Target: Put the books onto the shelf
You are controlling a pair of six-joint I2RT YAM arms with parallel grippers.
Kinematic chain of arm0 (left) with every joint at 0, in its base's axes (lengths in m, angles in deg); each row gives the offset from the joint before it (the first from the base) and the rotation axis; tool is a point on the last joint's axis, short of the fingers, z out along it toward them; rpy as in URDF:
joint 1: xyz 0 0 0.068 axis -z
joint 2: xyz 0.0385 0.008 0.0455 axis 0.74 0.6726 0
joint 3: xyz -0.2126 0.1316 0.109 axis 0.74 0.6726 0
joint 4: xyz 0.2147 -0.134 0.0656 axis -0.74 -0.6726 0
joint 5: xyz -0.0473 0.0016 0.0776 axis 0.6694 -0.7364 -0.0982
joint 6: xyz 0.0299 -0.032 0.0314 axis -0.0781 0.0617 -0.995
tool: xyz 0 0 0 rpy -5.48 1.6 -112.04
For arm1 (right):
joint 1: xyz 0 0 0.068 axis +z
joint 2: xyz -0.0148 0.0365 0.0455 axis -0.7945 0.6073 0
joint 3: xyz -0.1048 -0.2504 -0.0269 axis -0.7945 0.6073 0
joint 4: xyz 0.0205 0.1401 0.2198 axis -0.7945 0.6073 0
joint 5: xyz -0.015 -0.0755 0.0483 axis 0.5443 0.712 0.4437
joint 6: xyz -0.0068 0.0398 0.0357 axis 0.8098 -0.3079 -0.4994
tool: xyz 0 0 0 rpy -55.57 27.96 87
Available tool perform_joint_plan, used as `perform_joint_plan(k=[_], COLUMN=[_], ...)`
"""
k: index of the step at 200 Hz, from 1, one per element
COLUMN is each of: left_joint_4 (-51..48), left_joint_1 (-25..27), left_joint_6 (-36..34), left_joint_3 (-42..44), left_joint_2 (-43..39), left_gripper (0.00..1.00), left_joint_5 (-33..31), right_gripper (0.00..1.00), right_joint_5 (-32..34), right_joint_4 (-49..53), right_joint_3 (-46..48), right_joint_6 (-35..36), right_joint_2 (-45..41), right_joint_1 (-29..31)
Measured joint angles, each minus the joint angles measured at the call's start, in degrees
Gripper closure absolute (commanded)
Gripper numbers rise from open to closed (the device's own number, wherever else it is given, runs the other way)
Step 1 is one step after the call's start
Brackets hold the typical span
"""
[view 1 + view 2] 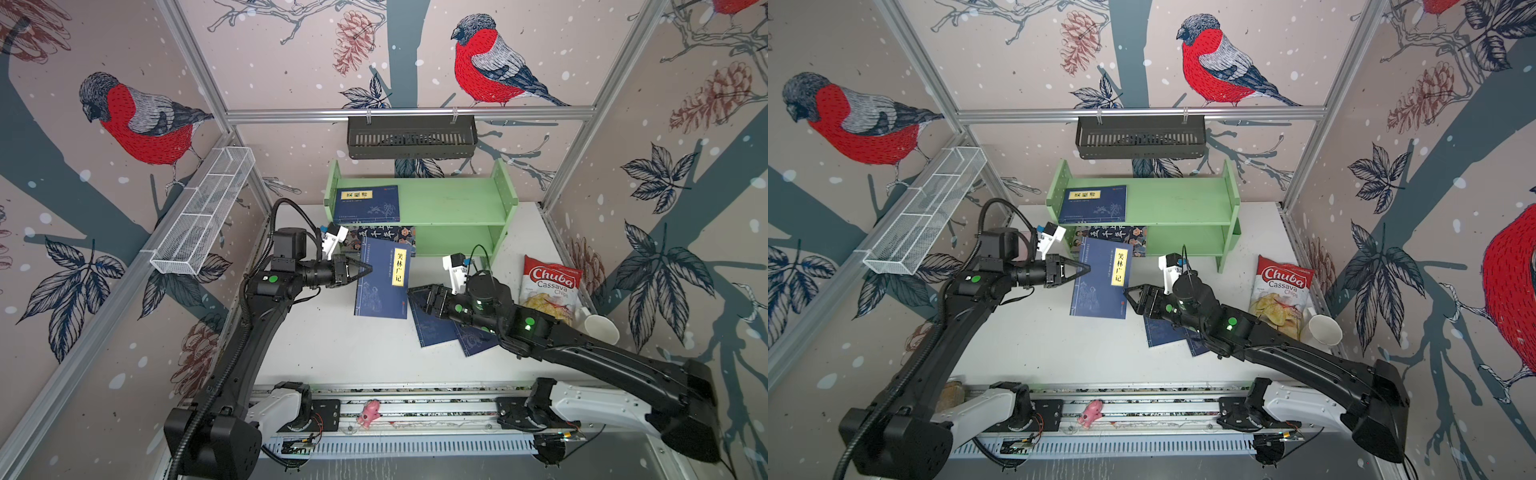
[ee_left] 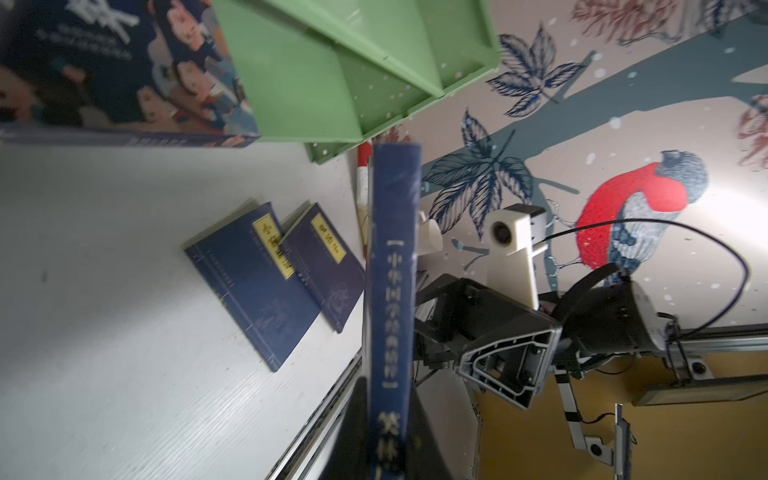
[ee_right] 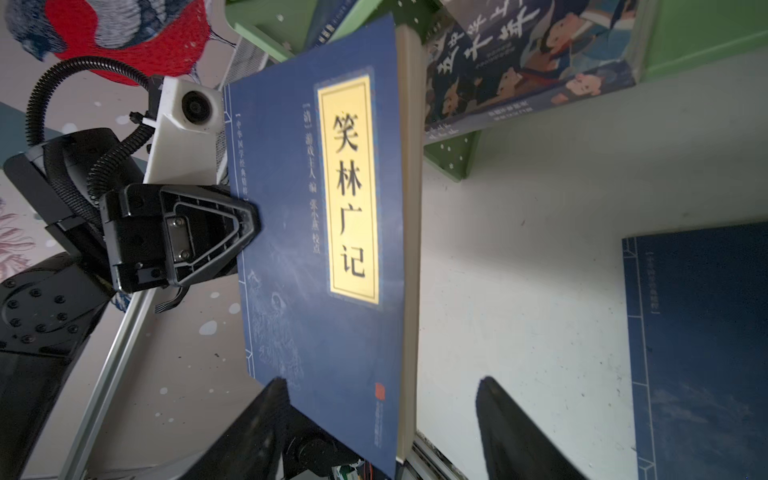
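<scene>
Five books are in view.

**Top views.** In both top views the shelf [image 1: 457, 199] stands at the back of the table [image 1: 332, 345].
- One navy book [image 1: 368, 203] lies flat at the left end of the upper tier.
- The cartoon book [image 1: 382, 235] lies on the lower tier at the left end and juts past the front edge.
- The left gripper [image 1: 368, 270] is pinched on the left long edge of the held book [image 1: 382, 299]. This book hangs cover-up above the table, just in front of the shelf's left end.
- The right gripper [image 1: 1131, 300] sits just beside the held book's right edge with its jaws spread.
- Two table books [image 1: 432, 332] lie overlapped under the right arm.
- A chips bag [image 1: 548, 291] lies at the right.

**Left wrist view.** The held book [image 2: 392, 270] appears spine-on, clamped in the left gripper [image 2: 388, 415]. The two table books [image 2: 249, 282] lie side by side, touching, with the cartoon book [image 2: 124, 62] and the shelf [image 2: 324, 75] nearby.

**Right wrist view.** The left gripper [image 3: 249, 220] grips the spine side of the held book [image 3: 324, 249]. The right gripper [image 3: 382, 415] is wide apart, and the book's corner lies between its fingers. Contact there cannot be confirmed. The cartoon book [image 3: 532, 62] rests on the lower tier.
</scene>
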Motion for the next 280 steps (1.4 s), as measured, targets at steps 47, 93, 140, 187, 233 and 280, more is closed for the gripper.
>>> perform_joint_plan(k=[47, 93, 140, 187, 233, 280], left_joint_4=[21.18, 30.71, 33.53, 36.61, 45.31, 49.22], left_joint_1=[0.0, 0.0, 0.0, 0.0, 0.24, 0.33], left_joint_6=[17.38, 21.55, 25.49, 31.67, 40.11, 43.47], left_joint_3=[-6.69, -8.76, -6.14, -2.51, 1.66, 3.41], left_joint_2=[-2.08, -5.31, -7.87, -6.6, -6.4, -6.8], left_gripper=[1.0, 1.0, 1.0, 1.0, 1.0, 1.0], left_joint_5=[-2.14, -11.39, -17.99, -19.34, -19.78, -19.8], right_gripper=[0.27, 0.26, 0.25, 0.23, 0.24, 0.34], right_joint_5=[3.98, 7.23, 9.35, 9.33, 6.84, 3.3], right_joint_4=[-2.1, -10.93, -21.73, -32.72, -39.76, -45.16], right_joint_3=[-3.76, -3.96, -5.25, -6.91, -9.44, -9.62], right_joint_6=[3.65, 4.22, 4.2, 4.24, 3.78, 2.47], right_joint_2=[-1.73, 1.36, 7.08, 12.02, 18.18, 20.2], right_joint_1=[4.79, 8.22, 8.37, 6.71, 3.76, 1.22])
